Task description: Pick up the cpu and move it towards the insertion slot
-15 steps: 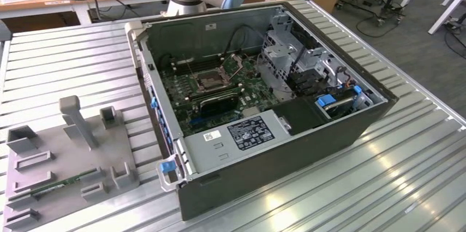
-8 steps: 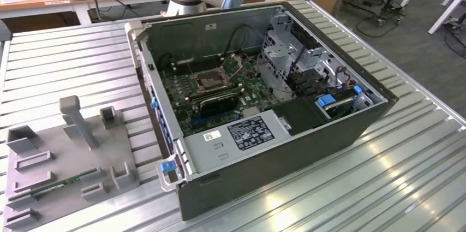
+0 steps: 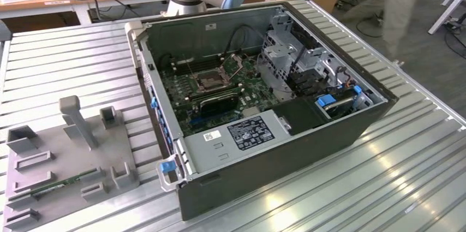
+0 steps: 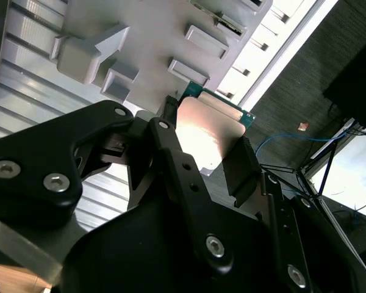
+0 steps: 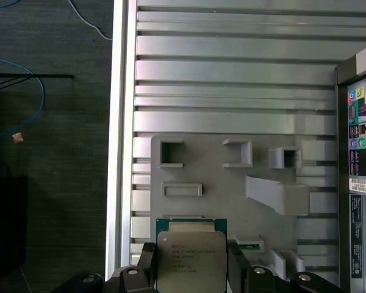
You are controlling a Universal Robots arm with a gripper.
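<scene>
- the gripper [image 5: 192,271] has its fingers [image 5: 236,268] clamped on two opposite edges of the cpu [image 5: 190,262], held up over the grey tray [image 5: 232,195] on the worktop [image 5: 232,79].
- the insertion slot [image 3: 209,82] sits inside the open computer case [image 3: 291,150], well apart from the tray.
- to my eye, the carry wants the chip flat, pressure on its edges only, and a path over the case wall.

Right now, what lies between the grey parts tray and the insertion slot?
In the exterior view, ribbed table, then the computer case's side wall and some motherboard before the insertion slot.
</scene>
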